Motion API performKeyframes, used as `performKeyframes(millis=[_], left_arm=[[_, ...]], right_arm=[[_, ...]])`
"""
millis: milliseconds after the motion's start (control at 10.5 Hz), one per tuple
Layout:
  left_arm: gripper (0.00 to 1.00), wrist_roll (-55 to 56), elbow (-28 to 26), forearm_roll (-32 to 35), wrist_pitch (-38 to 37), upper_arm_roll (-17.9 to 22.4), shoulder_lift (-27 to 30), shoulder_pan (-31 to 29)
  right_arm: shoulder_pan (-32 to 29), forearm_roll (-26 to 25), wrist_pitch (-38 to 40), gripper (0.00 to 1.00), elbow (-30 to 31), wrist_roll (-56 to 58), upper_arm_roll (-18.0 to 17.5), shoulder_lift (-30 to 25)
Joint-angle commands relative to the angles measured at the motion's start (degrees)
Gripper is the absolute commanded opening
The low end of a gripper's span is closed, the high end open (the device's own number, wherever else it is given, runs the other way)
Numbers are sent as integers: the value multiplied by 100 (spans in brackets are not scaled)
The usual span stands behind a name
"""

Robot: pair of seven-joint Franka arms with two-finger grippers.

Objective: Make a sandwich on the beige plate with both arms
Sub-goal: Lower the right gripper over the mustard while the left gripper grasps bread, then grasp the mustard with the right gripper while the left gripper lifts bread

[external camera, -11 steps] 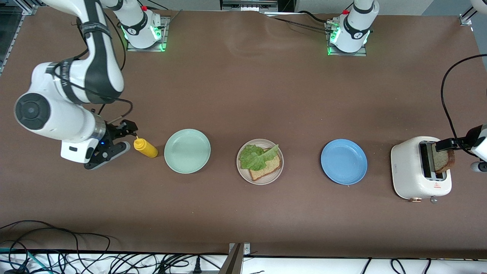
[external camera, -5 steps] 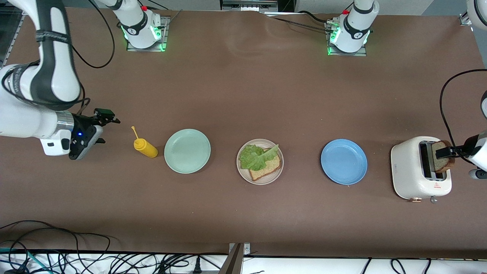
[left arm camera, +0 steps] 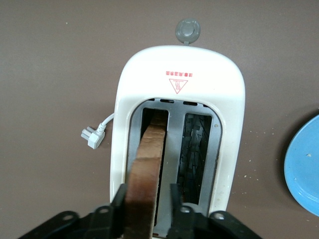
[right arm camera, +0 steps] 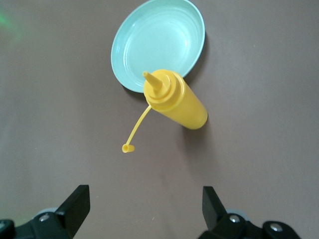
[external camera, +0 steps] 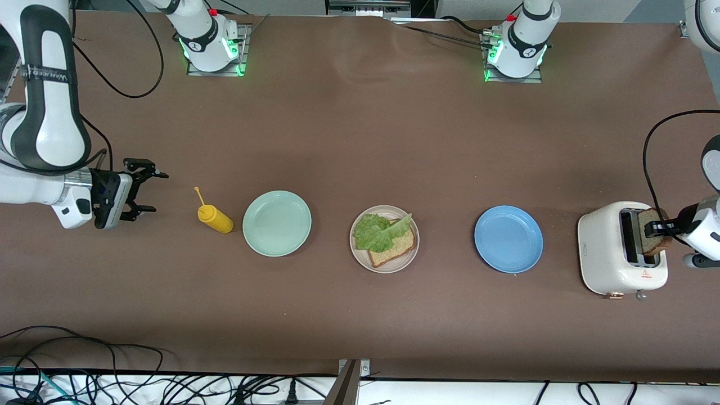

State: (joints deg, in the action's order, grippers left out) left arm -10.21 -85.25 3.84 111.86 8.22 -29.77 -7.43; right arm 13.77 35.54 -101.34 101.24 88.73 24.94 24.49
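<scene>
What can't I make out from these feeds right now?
- Lower part of the bread slice: hidden in the toaster slot, both views.
- Left tool on the slice: cut off by the wrist view's edge.
- Bottom slice on the beige plate: partly under lettuce.
- Right tool, open beside the mustard bottle: rear parts of the fingers cropped in its wrist view.

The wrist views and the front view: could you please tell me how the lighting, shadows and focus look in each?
Front view: even light, green glow at both arm bases, soft sheen on the table. Right wrist view: the mustard bottle casts a soft shadow and the right tool fingers are blurred. Left wrist view: the toaster is sharp, while the bread slice blurs near the left tool.
</scene>
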Motion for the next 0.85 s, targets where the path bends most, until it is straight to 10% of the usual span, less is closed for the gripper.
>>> performKeyframes(millis=[0, 759], left_arm=[[0, -61, 105, 196, -24, -13, -72, 13], [0, -69, 701, 240, -234, -40, -20, 75]], right_arm=[[-286, 627, -18, 100, 10, 1176, -68, 406], [-779, 3554, 787, 100, -375, 3984, -130, 1952]])
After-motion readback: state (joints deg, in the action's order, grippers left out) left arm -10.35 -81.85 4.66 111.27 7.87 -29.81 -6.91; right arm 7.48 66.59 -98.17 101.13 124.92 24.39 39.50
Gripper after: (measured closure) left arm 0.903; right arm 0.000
